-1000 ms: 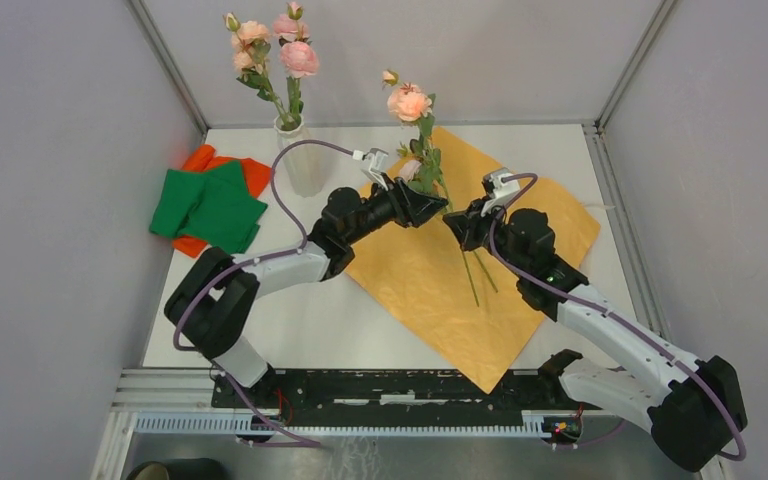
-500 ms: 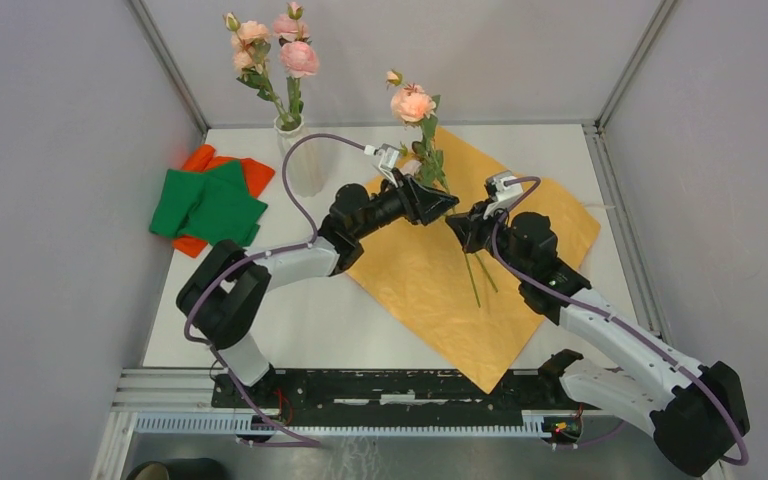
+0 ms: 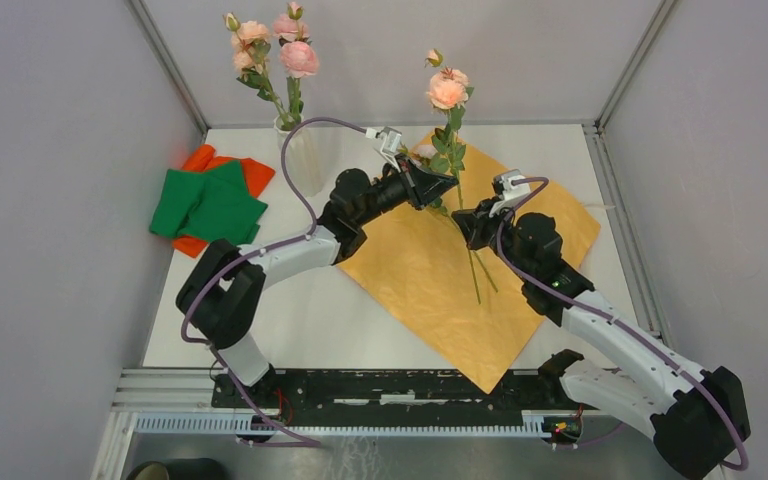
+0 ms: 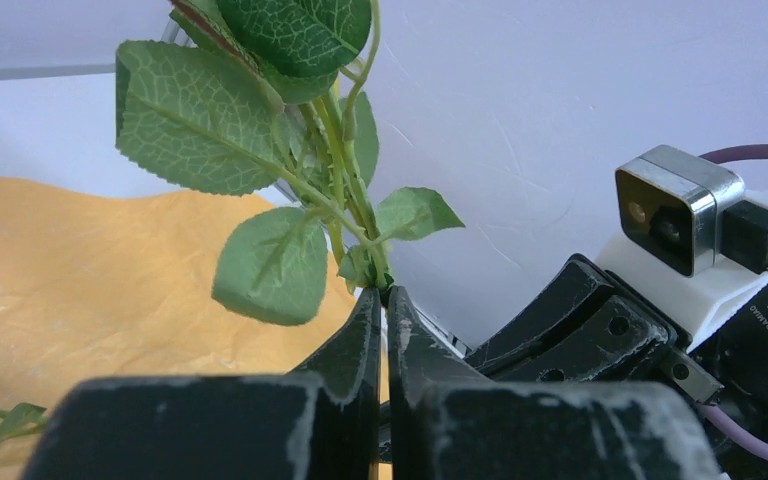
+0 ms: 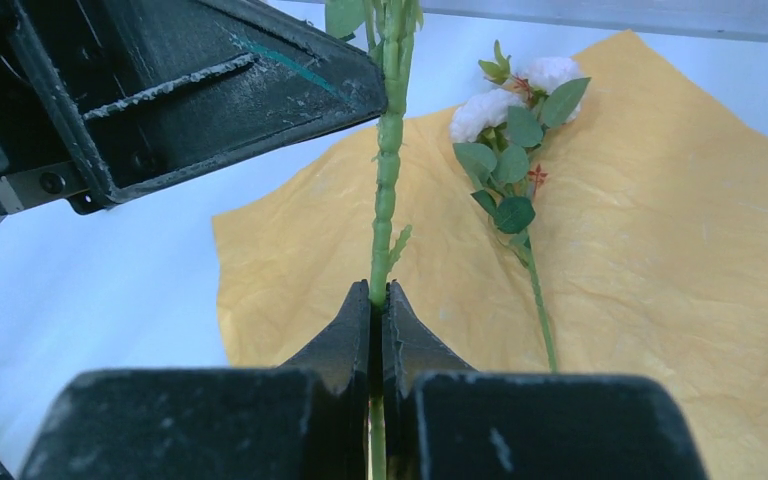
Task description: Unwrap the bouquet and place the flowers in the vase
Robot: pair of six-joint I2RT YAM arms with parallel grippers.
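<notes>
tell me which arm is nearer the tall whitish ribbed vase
Left. The left arm lies just right of the vase; the right arm lies farther right, over the orange paper sheet. The right jaws are shut on one pink rose stem, the left jaws are shut beside it.

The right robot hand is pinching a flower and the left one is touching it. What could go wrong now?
The right gripper clamps one thin stem and the left gripper's closed tips touch it; if they push different ways it might bend or snap. The vase is narrow and already holds flowers, so squeezing this one in could tip it.
</notes>
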